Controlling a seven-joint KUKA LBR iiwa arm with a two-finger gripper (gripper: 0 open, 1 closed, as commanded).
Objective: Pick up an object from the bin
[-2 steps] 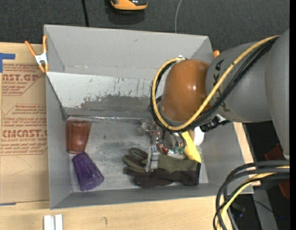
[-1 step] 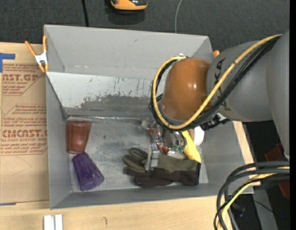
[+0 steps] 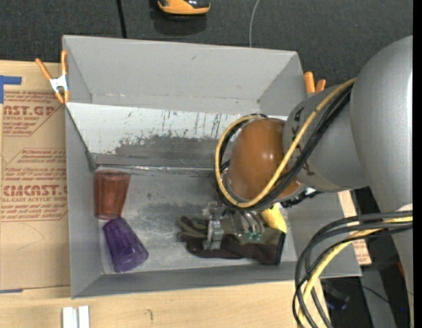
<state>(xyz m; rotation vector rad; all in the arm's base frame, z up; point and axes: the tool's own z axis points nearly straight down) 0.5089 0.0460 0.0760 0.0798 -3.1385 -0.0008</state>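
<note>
My gripper is low in the bin's front right part, just under the arm's orange cover. It sits right on a dark brown, crumpled, glove-like thing that lies along the front wall. A yellow thing pokes out beside the gripper on its right, mostly hidden by the arm.
A reddish-brown translucent cup lies by the left wall. A purple translucent cup lies on its side in the front left corner. The arm and its cables cover the bin's right side.
</note>
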